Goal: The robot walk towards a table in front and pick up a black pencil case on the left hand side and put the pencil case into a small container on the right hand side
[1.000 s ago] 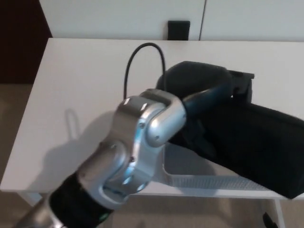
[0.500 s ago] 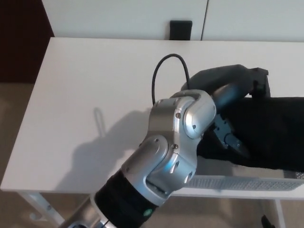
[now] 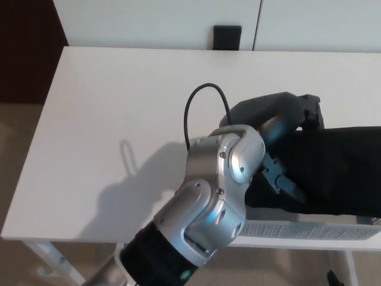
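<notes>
White table (image 3: 107,101), seen from above, taking up most of the head view. Left arm, silver at the wrist joint (image 3: 217,185), reaching in from the lower edge and crossing toward the right part of the table. Left hand (image 3: 271,128), dark, lying over the near-right area of the table, pressed against the black pencil case (image 3: 336,173). Fingers (image 3: 284,182) wrapped around the left end of the pencil case, closed on it; exact grip partly hidden by the wrist. Pencil case lying long and nearly level, stretching from the hand out past the right edge of the picture. Directly under the pencil case, at the near-right edge of the table, the pale perforated rim of the small container (image 3: 309,229); whether the case touches it, impossible to tell. Thin black cable (image 3: 193,98) looping up from the wrist over the middle of the table. Small black box (image 3: 227,37) against the wall just beyond the table's far edge. Right hand nowhere to be seen.
</notes>
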